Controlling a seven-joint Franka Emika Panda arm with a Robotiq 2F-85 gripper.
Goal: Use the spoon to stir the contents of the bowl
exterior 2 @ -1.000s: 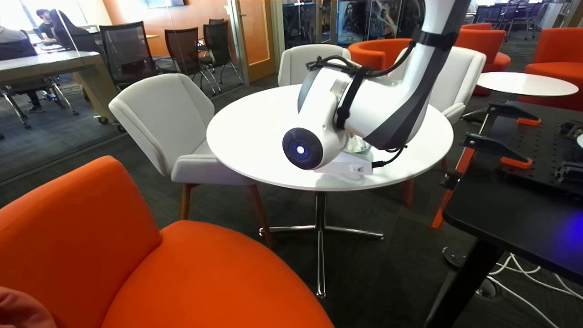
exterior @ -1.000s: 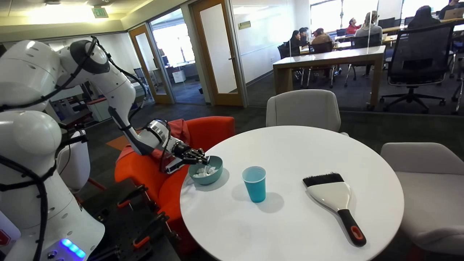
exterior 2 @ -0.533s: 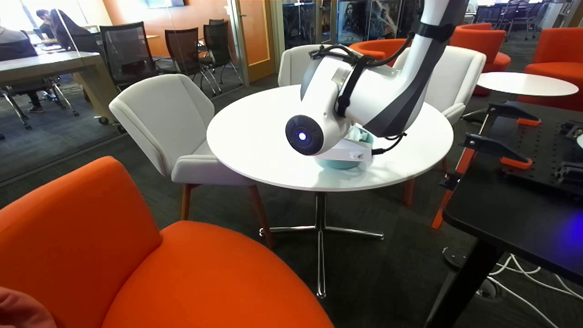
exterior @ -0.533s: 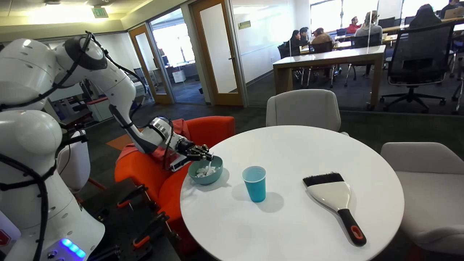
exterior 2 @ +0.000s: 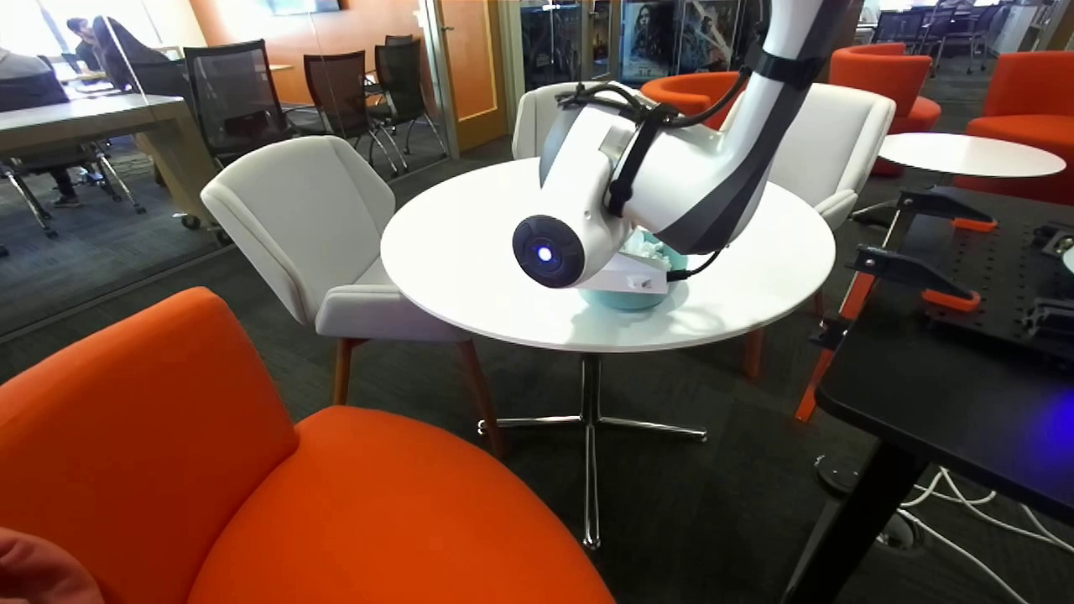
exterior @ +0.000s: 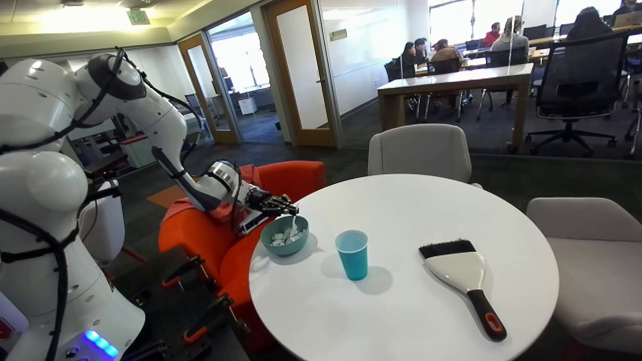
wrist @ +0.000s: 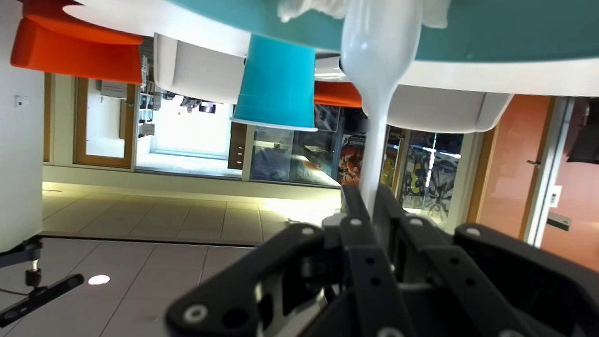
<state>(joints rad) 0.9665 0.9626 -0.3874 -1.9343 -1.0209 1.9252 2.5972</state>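
Note:
The teal bowl (exterior: 286, 249) stands on the white round table near its edge, and it shows in both exterior views (exterior 2: 629, 299). The whitish contents (exterior: 282, 237) are loose pieces inside it. My gripper (exterior: 294, 209) is just above the bowl's far rim, shut on the handle of a white spoon (exterior: 294, 224). The spoon slants down into the bowl with its head among the pieces. The wrist view is upside down. There the fingertips (wrist: 367, 199) pinch the spoon (wrist: 381, 42), whose head overlaps the bowl (wrist: 510, 32). The spoon's tip is out of that frame. In an exterior view, the wrist hides the gripper.
A bright blue cup (exterior: 353, 260) stands on the table (exterior: 401, 311) close to the bowl. A brush (exterior: 459, 271) with a black handle lies farther along. An orange chair (exterior: 210, 240) is beneath the arm, and grey chairs (exterior: 421, 150) surround the table.
My gripper has moved right and slightly up in an exterior view, with the spoon still held. The spoon has shifted toward the bowl's right side, and the white pieces look slightly rearranged.

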